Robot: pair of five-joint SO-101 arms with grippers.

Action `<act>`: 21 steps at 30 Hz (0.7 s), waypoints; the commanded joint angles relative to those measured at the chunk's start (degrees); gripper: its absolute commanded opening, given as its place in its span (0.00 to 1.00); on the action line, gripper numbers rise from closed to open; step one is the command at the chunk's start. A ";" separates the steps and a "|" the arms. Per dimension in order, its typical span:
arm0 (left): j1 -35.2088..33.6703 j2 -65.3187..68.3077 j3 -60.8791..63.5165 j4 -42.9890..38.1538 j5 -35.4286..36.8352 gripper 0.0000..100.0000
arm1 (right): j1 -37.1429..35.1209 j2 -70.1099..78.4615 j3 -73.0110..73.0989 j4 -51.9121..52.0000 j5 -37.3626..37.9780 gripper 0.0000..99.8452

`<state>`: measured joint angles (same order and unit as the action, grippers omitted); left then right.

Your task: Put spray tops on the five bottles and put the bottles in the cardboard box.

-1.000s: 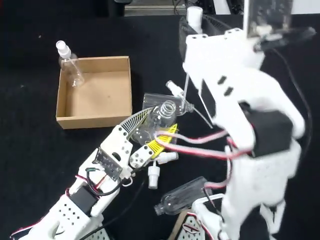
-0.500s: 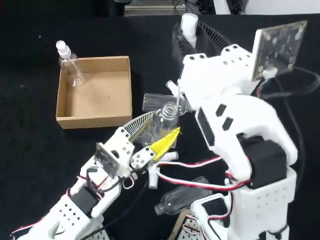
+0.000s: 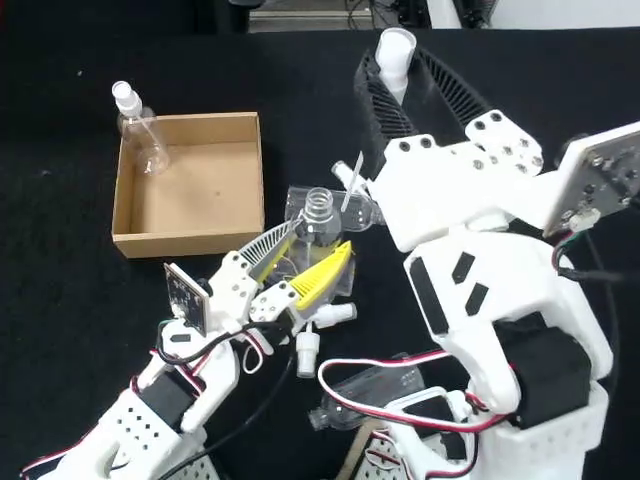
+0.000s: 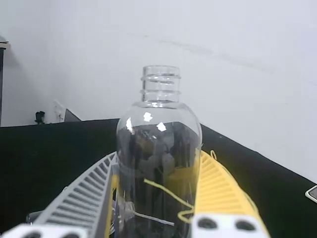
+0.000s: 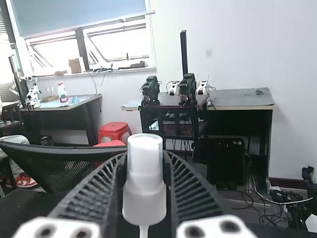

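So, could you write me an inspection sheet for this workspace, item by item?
Surface: black table.
Job's things: open bottle upright; capped bottle leaning at the box corner; lying bottles; loose tops.
Clutter: nothing seen.
Grippers: left gripper fingers shut on the open bottle; right gripper fingers shut on a spray top.
Cables: red and white wires along the arms.
Surroundings: desks, red stool, windows.

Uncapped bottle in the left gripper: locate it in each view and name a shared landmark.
High view: uncapped bottle upright at centre, between the left gripper's fingers.
Left wrist view: middle of the picture, neck up.
Right wrist view: faces the room past the spray top instead.
Shared landmark: the yellow finger beside the bottle.
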<state>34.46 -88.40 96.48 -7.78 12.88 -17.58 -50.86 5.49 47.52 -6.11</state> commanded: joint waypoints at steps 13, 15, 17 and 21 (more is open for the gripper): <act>-0.48 -0.79 1.36 -2.46 0.44 0.03 | -0.79 4.35 2.07 -6.59 -0.53 0.01; -0.48 -0.79 1.36 -2.64 0.44 0.03 | -0.79 4.35 1.98 -6.59 -0.53 0.01; -0.48 -0.79 1.36 -2.64 0.44 0.03 | -0.79 4.35 1.89 -6.59 -0.53 0.01; -0.48 -0.62 1.36 -2.64 0.44 0.03 | -0.79 4.35 2.15 -7.65 -0.53 0.01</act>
<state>34.46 -88.40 96.48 -9.01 13.41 -17.67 -46.81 7.96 42.42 -6.20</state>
